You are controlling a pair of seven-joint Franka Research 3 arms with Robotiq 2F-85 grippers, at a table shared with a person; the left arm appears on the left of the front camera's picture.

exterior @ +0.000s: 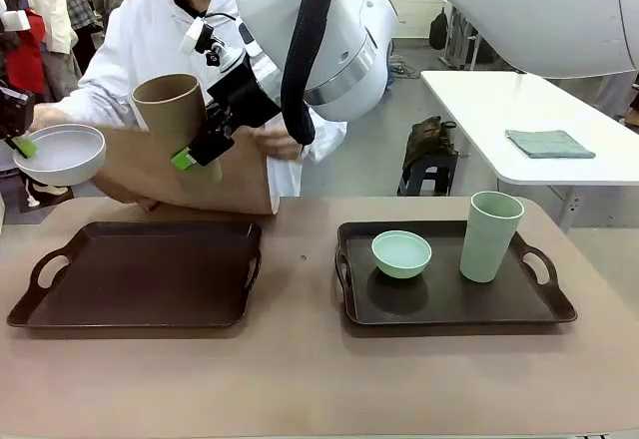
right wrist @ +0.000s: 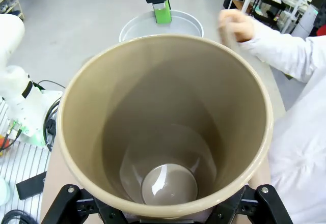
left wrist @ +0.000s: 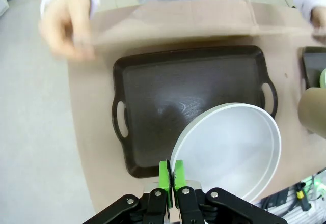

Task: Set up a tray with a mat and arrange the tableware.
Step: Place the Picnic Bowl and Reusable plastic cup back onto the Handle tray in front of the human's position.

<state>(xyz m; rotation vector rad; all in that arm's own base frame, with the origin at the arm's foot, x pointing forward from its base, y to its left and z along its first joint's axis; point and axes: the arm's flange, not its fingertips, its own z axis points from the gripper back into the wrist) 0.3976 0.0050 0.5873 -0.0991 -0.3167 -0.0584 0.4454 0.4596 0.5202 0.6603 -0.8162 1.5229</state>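
Mat-laying step: left gripper (exterior: 24, 147) pinched the white bowl (exterior: 60, 153), right gripper (exterior: 192, 150) clasped the brown cup (exterior: 170, 110); I judged placing needed the mat (exterior: 230, 185) down first.

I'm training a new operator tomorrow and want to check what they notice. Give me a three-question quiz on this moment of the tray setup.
1. True or false: the right tray carries a mint green bowl and a pale green cup.
2. What does the right gripper hold in the air? A) pale green cup B) brown cup C) mint green bowl
3. Fill in: the left gripper is shut on the rim of the ___.
Key: 1 true; 2 B; 3 white bowl.
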